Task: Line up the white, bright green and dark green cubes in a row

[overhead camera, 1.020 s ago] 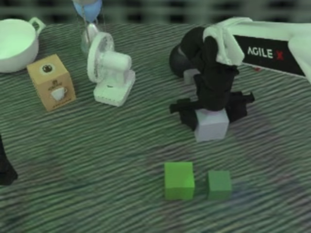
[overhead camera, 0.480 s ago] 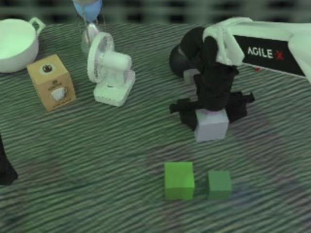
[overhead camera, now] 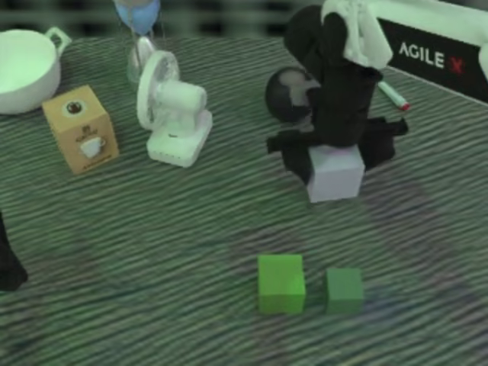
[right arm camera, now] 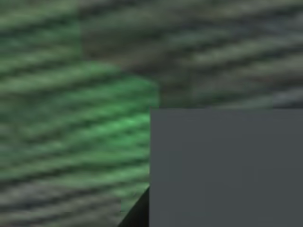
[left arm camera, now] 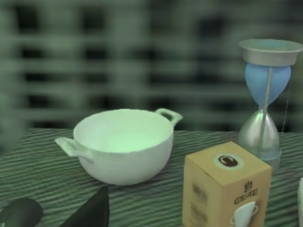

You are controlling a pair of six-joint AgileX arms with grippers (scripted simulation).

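Striped worktop (overhead camera: 152,229): right hand (overhead camera: 333,156) clamps the white cube (overhead camera: 335,174) behind the bright green cube (overhead camera: 280,284) and dark green cube (overhead camera: 345,289); left hand's (overhead camera: 9,267) grip can't be told.

The one clearly readable text is "AGILE X", in white capitals with a red X, on the black side panel of the right arm (overhead camera: 427,57) near the table's far right corner. In the top view the X is partly blurred.

The tan cardboard box (overhead camera: 80,128) near the table's far left corner carries printing: a dark round emblem on its upper face and a white cup picture on its side. In the left wrist view the same box (left arm camera: 226,189) shows a short line of dark lettering above the cup, with a small mark over it; the letters are too blurred to read.

No numbers or other signs are legible.
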